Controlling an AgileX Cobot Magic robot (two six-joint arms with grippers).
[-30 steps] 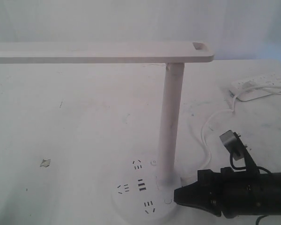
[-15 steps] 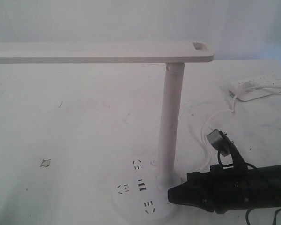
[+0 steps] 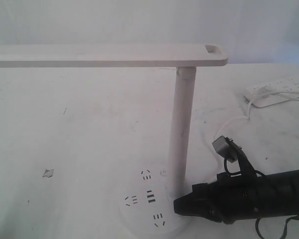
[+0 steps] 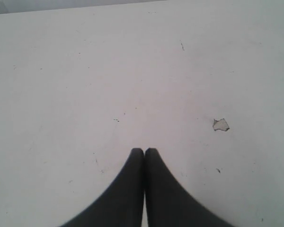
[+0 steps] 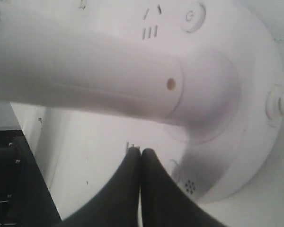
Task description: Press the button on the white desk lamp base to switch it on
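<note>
Just beside right gripper [image 5: 140, 151], the button [image 5: 173, 167]

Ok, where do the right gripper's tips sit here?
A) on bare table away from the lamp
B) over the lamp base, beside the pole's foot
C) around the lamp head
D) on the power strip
B: the shut right gripper reaches over the lamp base next to the pole, well away from the power strip.
</note>
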